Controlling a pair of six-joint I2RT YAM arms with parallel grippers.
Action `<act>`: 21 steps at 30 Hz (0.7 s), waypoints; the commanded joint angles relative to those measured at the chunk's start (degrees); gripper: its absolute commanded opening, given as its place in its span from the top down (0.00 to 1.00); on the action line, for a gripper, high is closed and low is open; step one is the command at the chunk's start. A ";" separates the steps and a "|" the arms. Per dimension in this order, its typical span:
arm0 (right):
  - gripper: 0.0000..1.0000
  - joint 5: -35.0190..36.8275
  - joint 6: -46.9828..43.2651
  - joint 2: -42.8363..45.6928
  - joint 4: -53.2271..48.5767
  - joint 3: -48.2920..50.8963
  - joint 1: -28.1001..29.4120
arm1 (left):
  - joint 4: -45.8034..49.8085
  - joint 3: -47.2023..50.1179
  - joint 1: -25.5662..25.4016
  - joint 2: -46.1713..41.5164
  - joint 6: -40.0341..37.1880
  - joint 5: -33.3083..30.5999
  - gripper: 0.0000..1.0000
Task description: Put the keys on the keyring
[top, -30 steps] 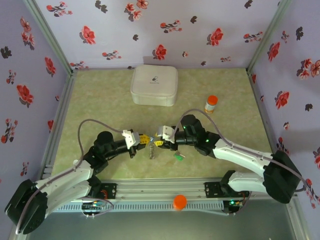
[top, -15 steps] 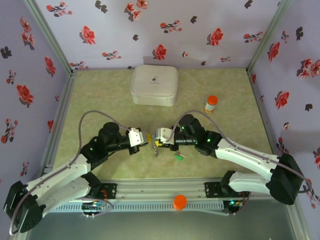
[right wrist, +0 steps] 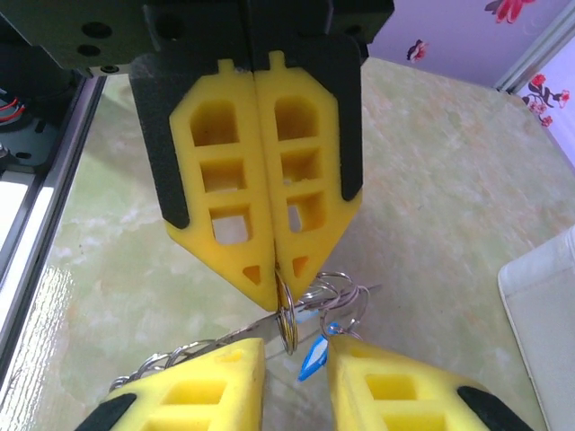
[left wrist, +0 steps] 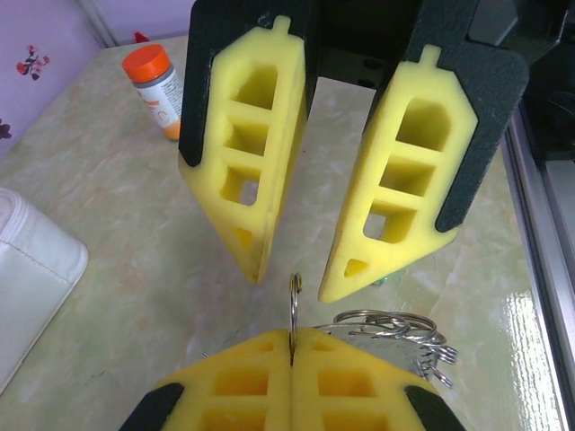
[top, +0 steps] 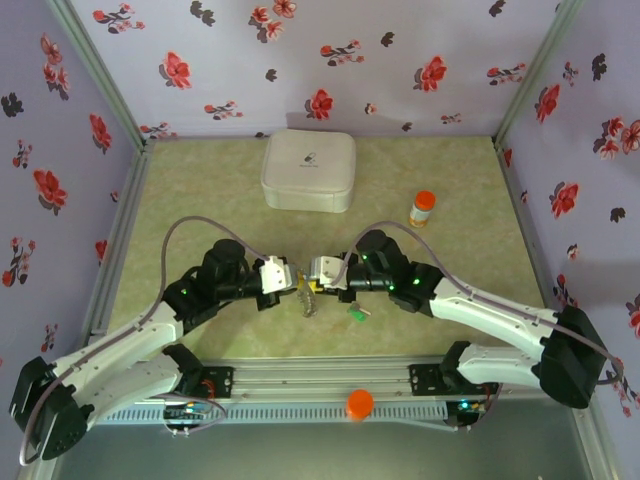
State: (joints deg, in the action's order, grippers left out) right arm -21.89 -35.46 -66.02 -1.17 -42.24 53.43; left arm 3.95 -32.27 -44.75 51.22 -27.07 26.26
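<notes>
**Keyring clamped by left gripper, right jaws parted around it**

The left gripper (top: 296,280) is seen clenched near the middle of the table (top: 200,200), its yellow pads pressed flat together on the keyring (left wrist: 294,289). The keyring is gripped edge-on, as a thin metal loop standing out from between the fingertips and held clear of the table.

The right gripper (top: 311,285) is set nose to nose with the left one. Its jaws are parted, with one pad to each side of the keyring. In the left wrist view both pads are seen apart from the loop.

A bunch of small rings (left wrist: 388,325) is hung against the keyring. The blue key (right wrist: 313,358) is seen dangling by that bunch, in the gap between the right gripper's pads. Whether it is threaded onto the keyring itself cannot be told, nor whether a pad is touching it.

The green key (top: 354,313) is seen lying flat on the table, just right of the grippers and nearer, apart from both.

A white case (top: 307,170) is placed at the far side of the table. An orange-capped bottle (top: 423,208) is stood upright to the right of it, well apart from the grippers.
</notes>
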 commanded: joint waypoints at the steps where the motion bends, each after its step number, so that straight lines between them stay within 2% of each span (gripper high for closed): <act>1: 0.78 -1.43 0.62 -0.52 0.92 -0.92 0.78 | 0.45 -2.16 -0.36 0.36 0.13 2.39 1.00; 10: 0.89 -0.86 -1.09 -1.10 -1.60 -1.36 1.04 | -0.09 -2.17 -0.42 0.93 1.00 3.07 1.00; 15: 0.99 -1.52 -1.20 -1.29 -1.78 -1.47 1.06 | -0.72 -1.80 -0.42 0.81 1.97 3.06 1.00; 18: 1.00 -2.42 -0.57 -1.44 -1.09 -1.02 1.05 | -4.50 0.42 -0.47 0.63 3.90 2.96 0.90; 21: 1.00 -3.14 0.41 -1.25 0.24 -0.23 1.01 | -8.78 2.97 -0.45 0.79 5.52 2.83 0.87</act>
State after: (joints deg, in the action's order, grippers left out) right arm -22.76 -35.99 -66.83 -2.46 -42.24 54.02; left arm 1.91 -30.81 -44.75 52.07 -24.32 27.66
